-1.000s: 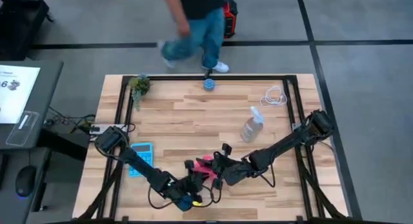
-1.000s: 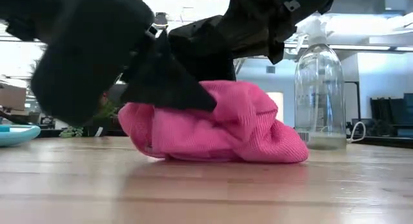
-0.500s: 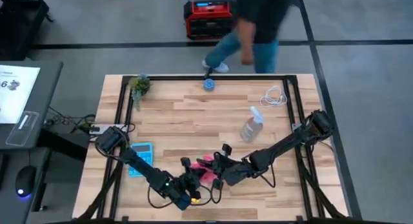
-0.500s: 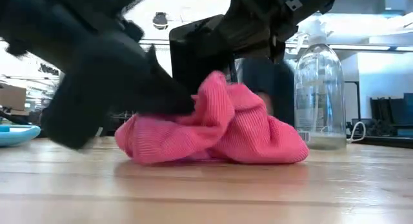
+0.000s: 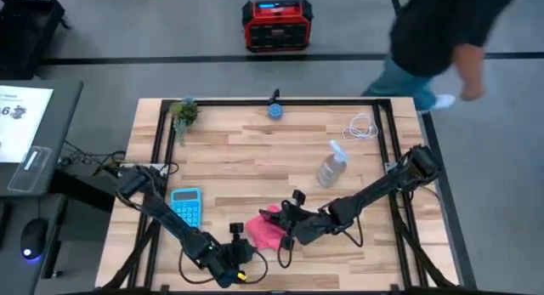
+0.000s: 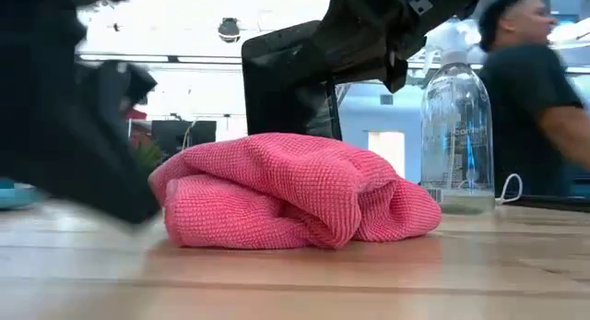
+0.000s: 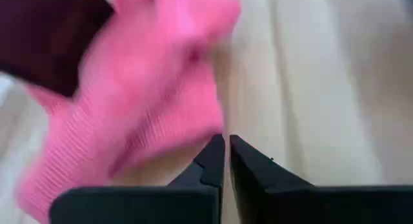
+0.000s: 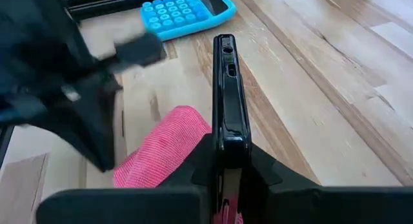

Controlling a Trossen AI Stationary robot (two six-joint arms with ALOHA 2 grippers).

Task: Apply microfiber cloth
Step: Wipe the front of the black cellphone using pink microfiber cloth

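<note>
Left gripper (image 5: 235, 244), fingers pressed together and holding nothing, sits near the table's (image 5: 255, 159) front edge just beside the cloth (image 5: 265, 229). Pink cloth lies bunched on the wood, between the two grippers, untouched by the left one. Right gripper (image 5: 289, 220), at the cloth's other side, is clamped on a black phone (image 8: 226, 88) held on edge above the cloth. Farther back: blue calculator (image 5: 186, 205), clear spray bottle (image 5: 332, 167), white cable (image 5: 363, 127), small plant (image 5: 184, 112). Beyond the table, a person (image 5: 442, 36) passes.
</note>
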